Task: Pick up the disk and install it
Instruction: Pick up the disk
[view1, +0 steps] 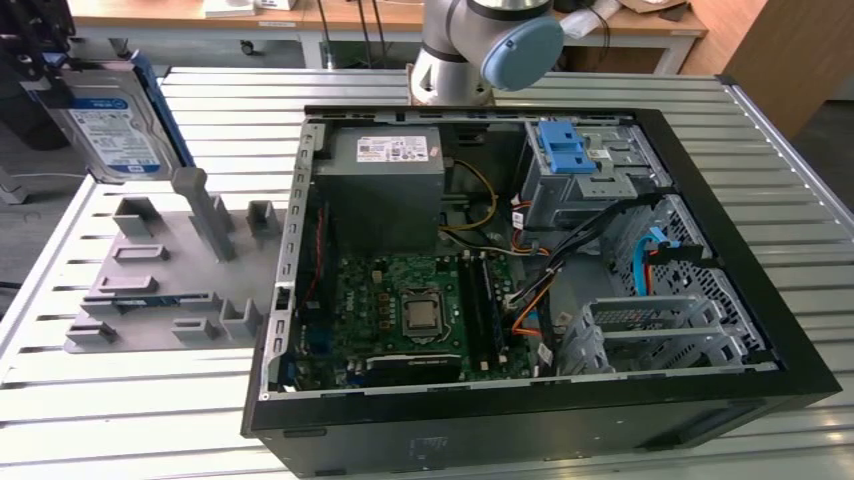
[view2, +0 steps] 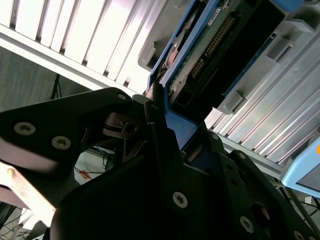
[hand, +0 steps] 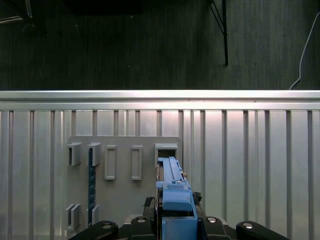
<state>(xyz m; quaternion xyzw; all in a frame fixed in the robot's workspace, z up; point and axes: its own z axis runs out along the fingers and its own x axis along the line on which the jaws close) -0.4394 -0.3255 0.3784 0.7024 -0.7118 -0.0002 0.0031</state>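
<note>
One disk (view1: 118, 135) is all the claw (view2: 162, 119) carries, and the claw is closed on it. In the second wrist view the black fingers (view2: 152, 150) press against the blue plastic frame that wraps the drive, with no gap to be seen. The grip sits on both flat faces near the frame's top end, which I judge leaves the lower end free to slide into a bay.

The drive hangs on edge over the far corner of the bench (view1: 134, 420) at the exterior view's left. It is above the grey rack (view1: 160, 285) and, as far as I can tell, clear of its posts. In the first wrist view its thin blue edge lines up with an open slot in that rack, so the upright hold matches how the slots take things: narrow side down.

The drive is a flat silver-grey metal slab with a white-and-blue label. In the second wrist view one face shows green board and a dark row of connector pins. The rack is matt grey plastic with square posts and pockets, and the bench is bright ribbed aluminium.

Just beside the rack, across the bench's middle, lies the open black computer case (view1: 534, 435). Its side panel is off, and a perforated steel cage (view1: 654, 325) sits in its near corner at the exterior view's right.
</note>
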